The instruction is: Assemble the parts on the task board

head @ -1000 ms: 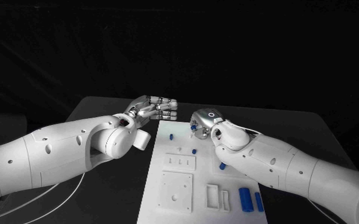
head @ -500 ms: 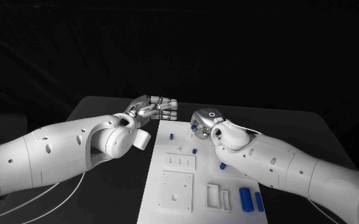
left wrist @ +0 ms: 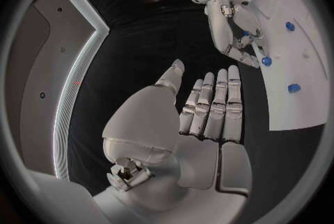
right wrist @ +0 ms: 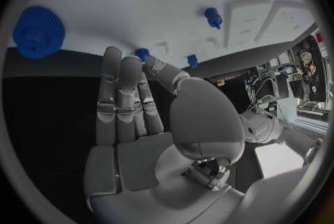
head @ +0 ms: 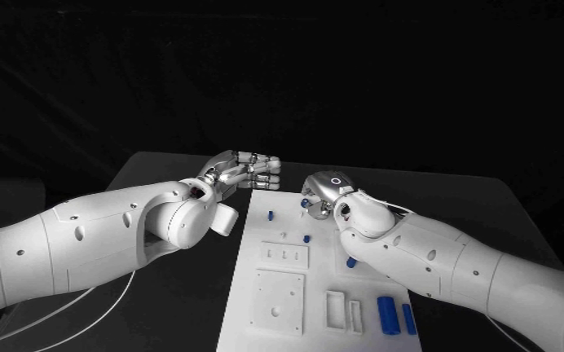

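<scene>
Silver on black: the right hand (head: 319, 193) has edged slightly along the far end of the board (head: 273, 288) over the past second, while the left hand (head: 244, 169) has held its place just off the board's far corner. Nothing on the board has shifted. The left hand holds nothing, its fingers (left wrist: 212, 107) straight and side by side over bare bench (head: 470, 193). The right hand's fingers (right wrist: 119, 96) are bent in toward the thumb and grip nothing, their tips close above a small blue peg (right wrist: 142, 54) near the board's edge; a blue gear (right wrist: 38, 31) sits off to one side of them and two more pegs (right wrist: 213, 16) lie farther on. On this evidence no part has been picked up, and the assembly looks barely begun: the right hand appears poised over the peg, already closed. Behind the right forearm, nearer the robot, two blue cylinders (head: 388, 314) lie beside white blocks (head: 343, 309). Beyond the bench the room is dark.
</scene>
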{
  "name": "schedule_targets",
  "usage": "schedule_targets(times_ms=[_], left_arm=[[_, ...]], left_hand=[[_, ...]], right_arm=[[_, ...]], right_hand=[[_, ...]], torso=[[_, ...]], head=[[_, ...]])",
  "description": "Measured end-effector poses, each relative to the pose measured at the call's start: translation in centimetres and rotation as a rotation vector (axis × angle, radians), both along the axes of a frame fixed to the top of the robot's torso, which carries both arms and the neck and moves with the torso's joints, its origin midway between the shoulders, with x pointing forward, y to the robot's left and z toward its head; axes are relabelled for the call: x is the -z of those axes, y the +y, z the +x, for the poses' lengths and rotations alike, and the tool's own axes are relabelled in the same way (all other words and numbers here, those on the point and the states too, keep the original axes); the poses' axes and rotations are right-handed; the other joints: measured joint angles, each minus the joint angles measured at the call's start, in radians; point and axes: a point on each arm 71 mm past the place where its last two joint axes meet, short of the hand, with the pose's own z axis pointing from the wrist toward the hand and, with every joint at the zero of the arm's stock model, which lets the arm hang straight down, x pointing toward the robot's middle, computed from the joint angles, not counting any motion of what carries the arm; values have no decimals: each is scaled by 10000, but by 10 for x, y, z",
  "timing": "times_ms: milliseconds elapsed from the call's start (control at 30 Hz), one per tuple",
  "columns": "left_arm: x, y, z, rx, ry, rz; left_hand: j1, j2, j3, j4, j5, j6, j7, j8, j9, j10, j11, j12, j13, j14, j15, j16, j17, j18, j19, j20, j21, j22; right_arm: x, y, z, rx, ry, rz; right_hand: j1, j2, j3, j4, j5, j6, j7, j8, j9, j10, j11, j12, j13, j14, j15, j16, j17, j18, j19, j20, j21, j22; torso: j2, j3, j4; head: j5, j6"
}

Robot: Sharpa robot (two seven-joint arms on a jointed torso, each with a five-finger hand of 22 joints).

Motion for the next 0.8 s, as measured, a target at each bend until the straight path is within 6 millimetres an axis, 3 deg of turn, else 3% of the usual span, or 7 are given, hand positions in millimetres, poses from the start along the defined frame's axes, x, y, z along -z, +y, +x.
schedule_targets(times_ms=[233, 300, 400, 567, 667, 800], left_arm=[[0, 0, 0, -1, -3, 0], [0, 0, 0, -8, -4, 3], [0, 1, 1, -24, -10, 6], [0, 3, 1, -65, -27, 9], [-1, 5, 1, -102, -43, 13], [-2, 7, 1, -143, -67, 15]], left_hand=[[0, 0, 0, 0, 0, -36, -35, 0, 0, 0, 0, 0, 0, 0, 0, 0, 0, 0, 0, 0, 0, 0], [0, 0, 0, 0, 0, -35, -35, 0, 0, 0, 0, 0, 0, 0, 0, 0, 0, 0, 0, 0, 0, 0], [0, 0, 0, 0, 0, -36, -36, 0, 0, 0, 0, 0, 0, 0, 0, 0, 0, 0, 0, 0, 0, 0], [0, 0, 0, 0, 0, -35, -35, 0, 0, 0, 0, 0, 0, 0, 0, 0, 0, 0, 0, 0, 0, 1], [0, 0, 0, 0, 0, -36, -35, 0, 0, 0, 0, 0, 0, 0, 0, 0, 0, 0, 0, 0, 0, 1], [1, 0, 0, 0, 0, -36, -35, 0, 0, 0, 0, 0, 0, 0, 0, 0, 0, 0, 0, 0, 0, 1]], right_arm=[[0, -2, 0, 41, -22, 65], [-1, -4, -1, 37, -45, 136], [-4, -9, -4, 29, -65, 332], [-20, -22, -8, 87, -172, 943], [-32, -34, -10, 187, -242, 1325], [-44, -52, -11, 329, -269, 1648]], right_hand=[[-8, -8, 60, 61, 7, 0, 0, 0, -1, 0, 0, 0, 1, 1, -1, 0, -9, 2, 0, 0, 0, 88], [-99, -98, 96, 104, 126, 9, -9, 0, -1, 12, -11, 0, 1, 1, -2, 0, -26, 1, 0, 0, 0, 91], [-173, -173, 233, 264, 274, 105, -103, 0, -1, 167, -90, 0, 1, 2, -2, 0, -32, 1, 0, 0, -50, 91], [-210, -210, 186, 393, 273, 252, -178, 0, 19, 612, -194, 0, 1, -37, -51, 0, -32, 0, 1, -2, -187, 84], [-263, -262, -24, 486, 273, 286, -212, 0, 24, 1299, -384, 0, 21, -76, -240, -60, -39, -3, 42, -120, -277, 35], [-221, -221, -750, 510, 322, 198, -311, 0, 15, 2473, -737, -1, 181, 20, -464, -72, 54, -501, 184, -439, -385, -74]], torso=[[0, -4, -3], [-1, -1, -7], [-6, 9, -19], [-22, 28, -85], [-44, 35, -143], [-65, 48, -213]], head=[[-58, -17], [-72, -18], [-94, -14], [-152, 15], [-201, 22], [-284, 7]])
